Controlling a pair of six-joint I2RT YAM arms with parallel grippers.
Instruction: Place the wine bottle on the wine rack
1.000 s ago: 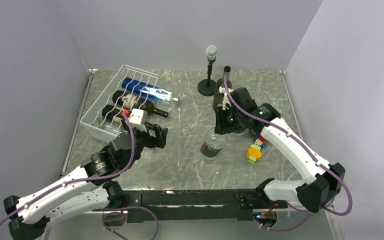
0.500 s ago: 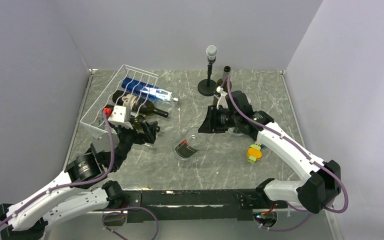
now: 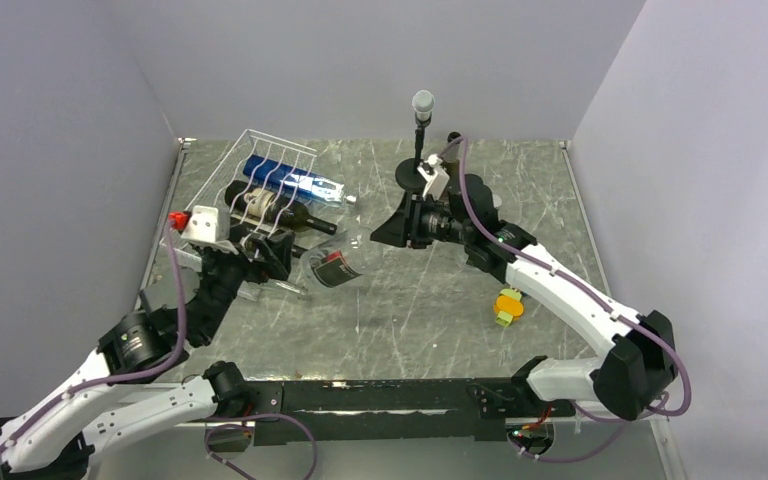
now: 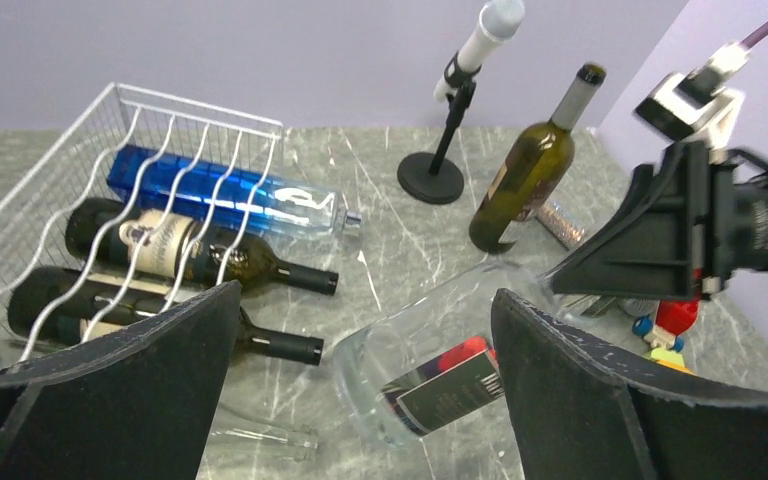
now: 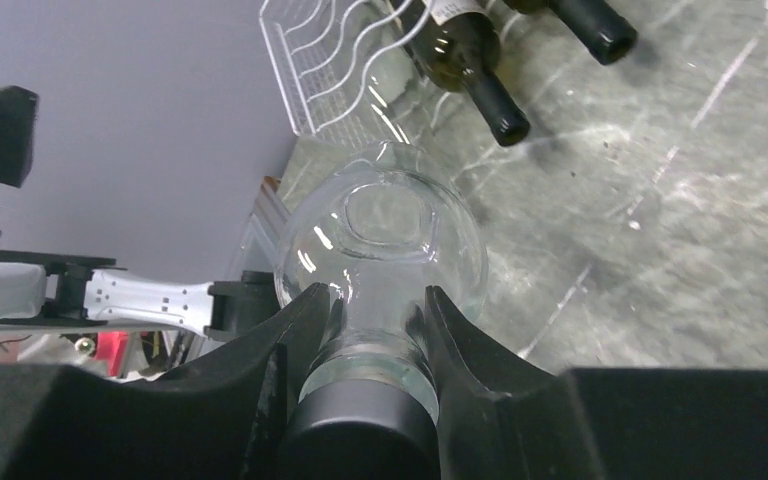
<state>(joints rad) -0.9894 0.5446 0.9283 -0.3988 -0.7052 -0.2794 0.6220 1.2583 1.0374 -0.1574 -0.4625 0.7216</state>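
The right gripper [image 5: 375, 300] is clamped on the neck of the clear wine bottle [image 3: 332, 268], which is carried nearly horizontal with its base pointing toward the left arm. The bottle sits just beside the open side of the wine rack [image 4: 200, 106] and outside its wires. The rack already carries a blue bottle [image 4: 210, 195] and two dark bottles [image 4: 170, 250]. The left gripper [image 4: 365, 295] has its jaws spread wide and holds nothing. It faces the bottle's base, between the rack and the bottle.
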